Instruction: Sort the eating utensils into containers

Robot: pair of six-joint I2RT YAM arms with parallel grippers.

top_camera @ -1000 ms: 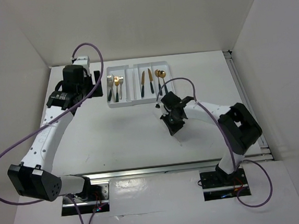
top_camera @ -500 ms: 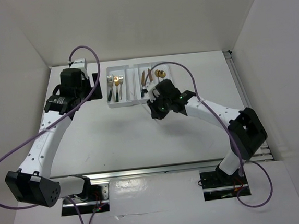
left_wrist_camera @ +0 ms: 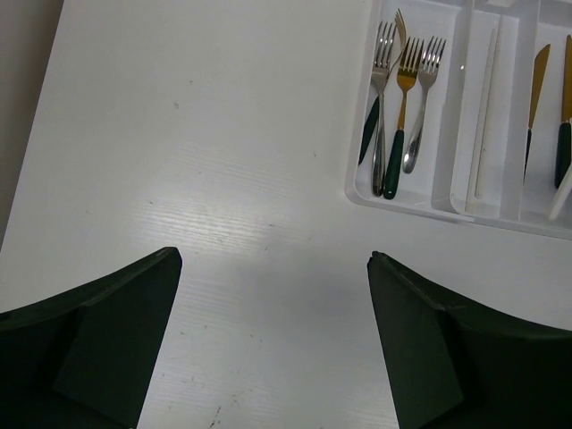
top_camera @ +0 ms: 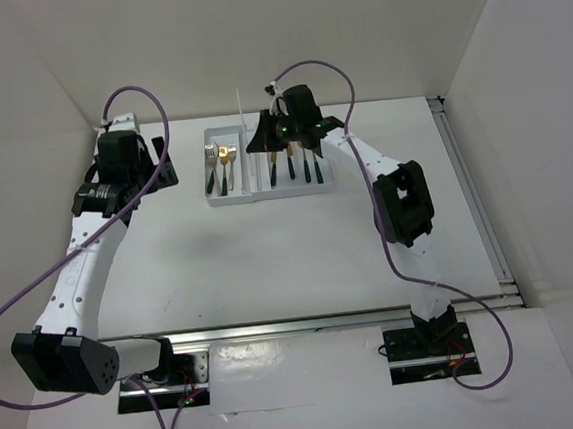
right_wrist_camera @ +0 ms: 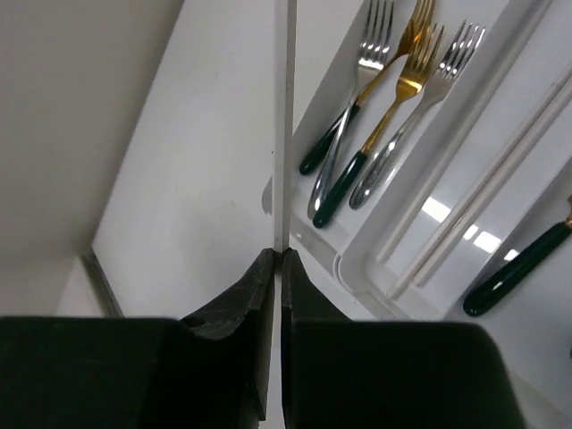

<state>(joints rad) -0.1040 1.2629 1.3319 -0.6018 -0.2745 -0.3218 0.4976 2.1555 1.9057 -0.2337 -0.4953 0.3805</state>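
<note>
White table; tray slot holds forks; right gripper pinches chopstick; left gripper gapes.

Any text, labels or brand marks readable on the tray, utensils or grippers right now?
No readable text in any view.
Tray: no print or label.
Forks and chopstick: no brand marks visible.
Left gripper and right gripper: no lettering.
</note>
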